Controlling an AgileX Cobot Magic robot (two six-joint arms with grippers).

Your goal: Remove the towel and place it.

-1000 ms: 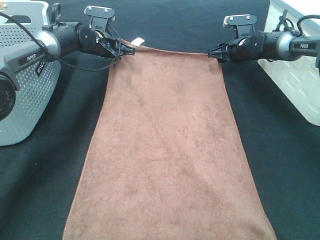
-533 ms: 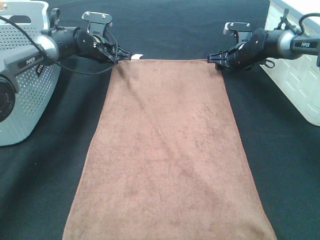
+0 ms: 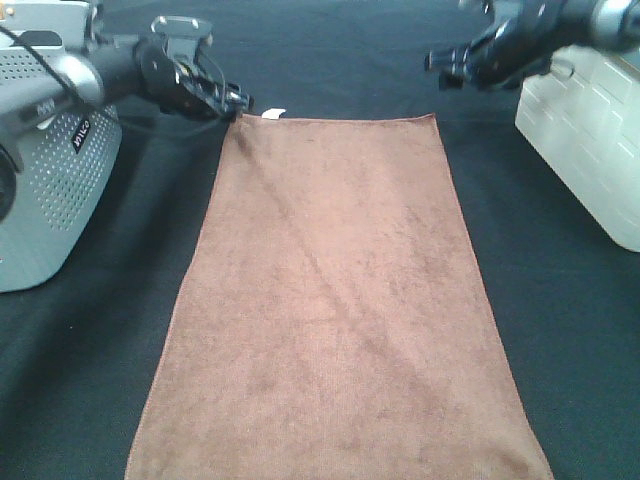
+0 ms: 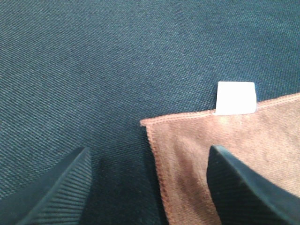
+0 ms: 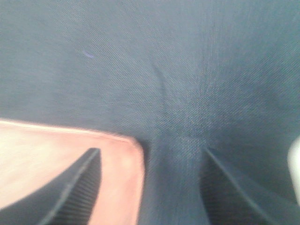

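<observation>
1. Laid flat on the black cloth-covered worktop (image 3: 560, 300): the large rectangular brown terry towel (image 3: 340, 300), running from the upper middle of the exterior frame down to its bottom edge, with the small white tag (image 3: 274, 113) at its upper left corner.
2. Left claw (image 3: 236, 100) at the upper left of the exterior frame, just beside the tagged corner; in the left wrist view both black ribbed fingers (image 4: 243, 187) spread apart, nothing between them, so released.
3. Right claw (image 3: 447, 70) at the upper right, raised and clear of the towel's upper right corner; in the right wrist view, blurred, fingers (image 5: 77, 192) parted above the corner, nothing gripped, so released too.
4. Step in hand, judged: letting go and drawing away, with the towel apparently placed.
5. To do it well: keep both claws wide and lift straight up before pulling outward, so no finger snags the stitched hem or drags a corner out of line.
6. Watch the left corner especially: one finger appears to hang over the cloth, close enough to catch the edge or tag.
7. Leave the faint diagonal creases alone unless flatter lay is needed.
8. Around: grey perforated basket (image 3: 50, 190) at the left edge, white ribbed plastic container (image 3: 590, 150) at the right edge, both well apart from the towel.
9. In the way: nothing on the towel; only the container near the right arm's retreat and the cable by the left arm need minding.
</observation>
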